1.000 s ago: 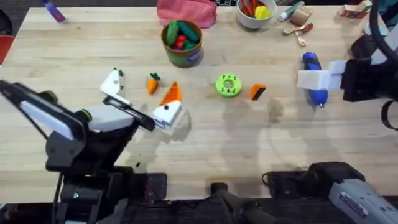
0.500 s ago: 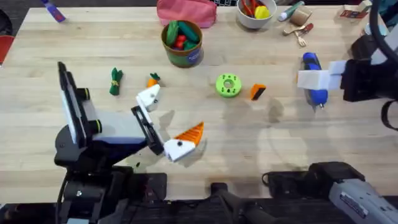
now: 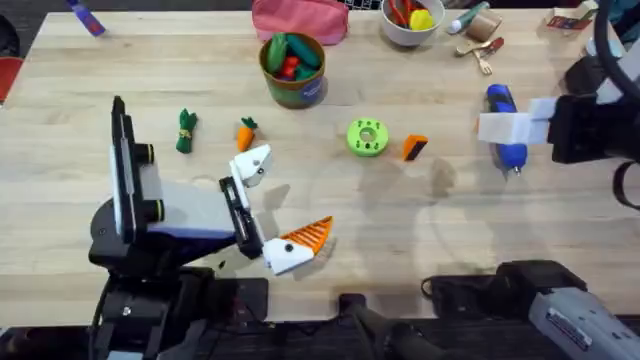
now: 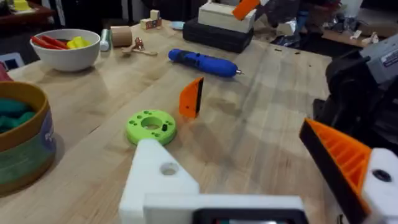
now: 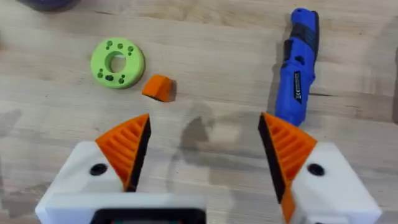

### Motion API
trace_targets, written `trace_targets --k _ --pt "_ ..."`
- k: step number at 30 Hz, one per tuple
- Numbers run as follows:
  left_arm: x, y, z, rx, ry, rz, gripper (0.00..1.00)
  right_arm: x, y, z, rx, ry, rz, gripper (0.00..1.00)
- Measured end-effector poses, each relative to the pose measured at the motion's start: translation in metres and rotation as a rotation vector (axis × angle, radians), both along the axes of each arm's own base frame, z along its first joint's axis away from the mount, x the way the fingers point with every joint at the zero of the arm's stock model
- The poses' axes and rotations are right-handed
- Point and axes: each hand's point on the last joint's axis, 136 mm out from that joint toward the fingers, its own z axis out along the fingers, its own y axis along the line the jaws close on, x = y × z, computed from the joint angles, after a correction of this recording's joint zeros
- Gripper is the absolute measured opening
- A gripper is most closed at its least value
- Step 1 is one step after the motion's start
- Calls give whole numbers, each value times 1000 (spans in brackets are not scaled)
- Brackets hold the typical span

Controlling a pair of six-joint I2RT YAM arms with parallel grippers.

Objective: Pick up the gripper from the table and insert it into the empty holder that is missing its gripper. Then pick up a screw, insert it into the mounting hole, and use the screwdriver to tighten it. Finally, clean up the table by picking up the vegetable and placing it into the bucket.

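The small orange gripper fin stands on the table just right of a green disc; it is also in the left wrist view and the right wrist view. My left gripper is open at the front left. One of its fingers is the plain white holder, the other bears an orange ribbed fin. The carrot lies just beyond the holder. My right gripper hangs open over the blue screwdriver. The green bucket stands at the back.
A small green leafy piece lies left of the carrot. A white bowl of toy food, a pink pouch and small odds and ends line the back edge. The bucket holds toy vegetables.
My left arm has swung its gripper right and toward the front edge, uncovering the green leafy piece. The right arm and the objects on the table have not moved.
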Motion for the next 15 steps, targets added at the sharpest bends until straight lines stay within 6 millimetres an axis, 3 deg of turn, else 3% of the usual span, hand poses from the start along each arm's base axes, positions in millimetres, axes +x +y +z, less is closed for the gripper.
trace_targets --k 15 --pt "-3 -1 0 10 -28 -23 985 0 0 0 0 0 0 994"
